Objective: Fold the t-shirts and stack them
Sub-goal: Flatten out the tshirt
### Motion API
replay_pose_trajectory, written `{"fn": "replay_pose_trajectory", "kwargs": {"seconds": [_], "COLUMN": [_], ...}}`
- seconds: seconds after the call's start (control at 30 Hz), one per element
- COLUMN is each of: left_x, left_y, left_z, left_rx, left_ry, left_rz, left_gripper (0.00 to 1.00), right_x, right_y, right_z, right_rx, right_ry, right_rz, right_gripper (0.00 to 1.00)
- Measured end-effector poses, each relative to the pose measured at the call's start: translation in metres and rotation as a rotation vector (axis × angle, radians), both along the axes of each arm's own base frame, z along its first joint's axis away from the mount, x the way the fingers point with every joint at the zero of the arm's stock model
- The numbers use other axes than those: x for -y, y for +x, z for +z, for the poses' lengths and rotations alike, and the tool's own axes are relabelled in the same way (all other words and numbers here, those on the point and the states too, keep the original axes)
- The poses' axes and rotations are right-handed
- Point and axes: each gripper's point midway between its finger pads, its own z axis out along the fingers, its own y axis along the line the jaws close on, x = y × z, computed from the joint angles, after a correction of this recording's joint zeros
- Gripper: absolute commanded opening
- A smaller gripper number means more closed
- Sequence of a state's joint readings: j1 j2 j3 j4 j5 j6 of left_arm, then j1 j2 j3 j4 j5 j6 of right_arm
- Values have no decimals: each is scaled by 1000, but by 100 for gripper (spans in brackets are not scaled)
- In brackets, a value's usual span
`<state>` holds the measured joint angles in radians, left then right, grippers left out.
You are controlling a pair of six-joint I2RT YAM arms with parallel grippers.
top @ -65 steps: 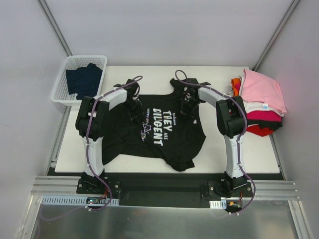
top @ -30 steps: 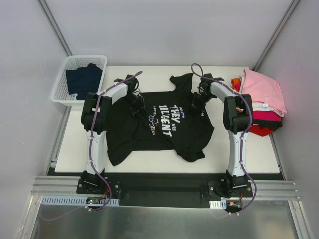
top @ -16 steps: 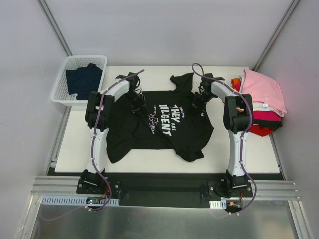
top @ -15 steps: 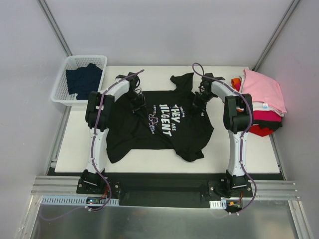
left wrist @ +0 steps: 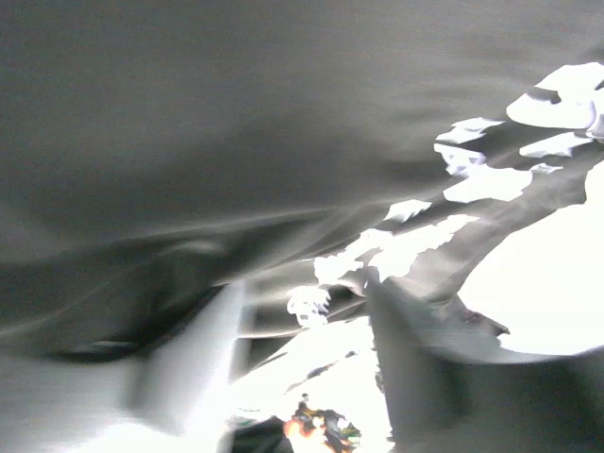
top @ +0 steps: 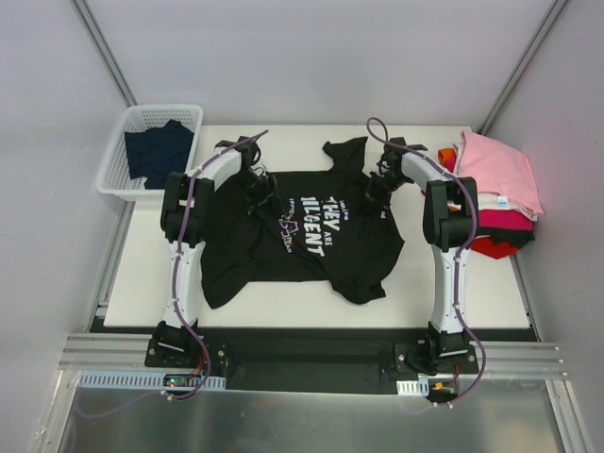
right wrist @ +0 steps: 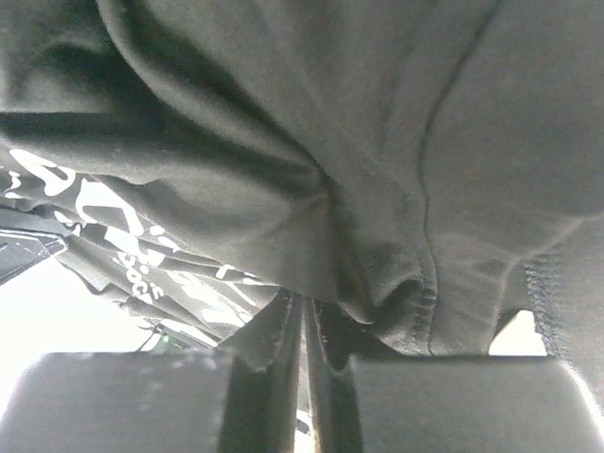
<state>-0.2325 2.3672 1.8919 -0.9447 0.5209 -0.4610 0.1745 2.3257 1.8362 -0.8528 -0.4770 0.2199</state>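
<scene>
The black t-shirt [top: 316, 250] with white lettering lies spread on the table, chest side up, collar toward the right. My left gripper [top: 257, 189] is low over its lower body. In the left wrist view the blurred fingers [left wrist: 189, 359] stand apart under the dark cloth [left wrist: 236, 113], and the left gripper [left wrist: 302, 368] is open with bright table showing in the gap. My right gripper [top: 377, 193] is at the right shoulder. There the right gripper [right wrist: 307, 311] is shut, with a bunched fold of the black shirt [right wrist: 283, 142] gathered at its tips.
A white basket [top: 132, 118] at the far left holds a dark navy shirt [top: 159, 151]. At the right edge stands a stack of folded shirts, pink [top: 495, 165] on top, magenta [top: 500, 220] and red [top: 495, 247] below, orange [top: 445, 156] peeking out behind.
Both arms dragged the black shirt rightward and spread it flatter. In the last half second the left jaws have parted; the right arm has hardly moved.
</scene>
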Motion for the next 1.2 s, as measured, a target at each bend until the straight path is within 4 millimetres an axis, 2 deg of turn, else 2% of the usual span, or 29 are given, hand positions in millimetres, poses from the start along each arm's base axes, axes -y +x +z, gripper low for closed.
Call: {"fn": "replay_pose_trajectory", "kwargs": {"seconds": [0.07, 0.1, 0.23, 0.3, 0.37, 0.5, 0.57, 0.63, 0.77, 0.87, 0.97, 1.2], "left_x": [3, 3, -5, -10, -14, -6, 3, 10, 19, 20, 22, 28], "left_y": [3, 5, 11, 4, -7, -50, -77, -104, -158, -184, -201, -202], "left_z": [6, 10, 22, 30, 38, 60, 67, 69, 58, 46, 37, 37], "left_rx": [8, 26, 105, 126, 137, 175, 181, 182, 127, 84, 48, 58], "left_ry": [-21, -23, 23, 46, 64, 87, 82, 78, 81, 91, 102, 82], "left_rz": [14, 16, 24, 29, 29, -14, -51, -88, -132, -139, -144, -133], "left_gripper": [88, 92, 98, 99, 99, 99, 99, 99, 99, 99, 99, 99], "right_x": [-2, -4, -3, 0, 4, 14, 18, 19, 15, 18, 18, 8], "right_y": [1, 1, -10, -23, -40, -89, -119, -155, -233, -274, -283, -266], "right_z": [2, 3, 12, 23, 38, 70, 73, 65, 33, 17, 7, -3], "right_rx": [5, 12, 20, 25, 46, 96, 110, 80, -27, -102, -118, -87], "right_ry": [16, 26, 35, 33, 31, 25, 18, -2, -36, -56, -61, -45], "right_rz": [0, 2, 3, 7, 14, 31, 45, 74, 161, 183, 172, 165], "right_gripper": [24, 27, 31, 36, 36, 36, 36, 36, 37, 37, 36, 36]}}
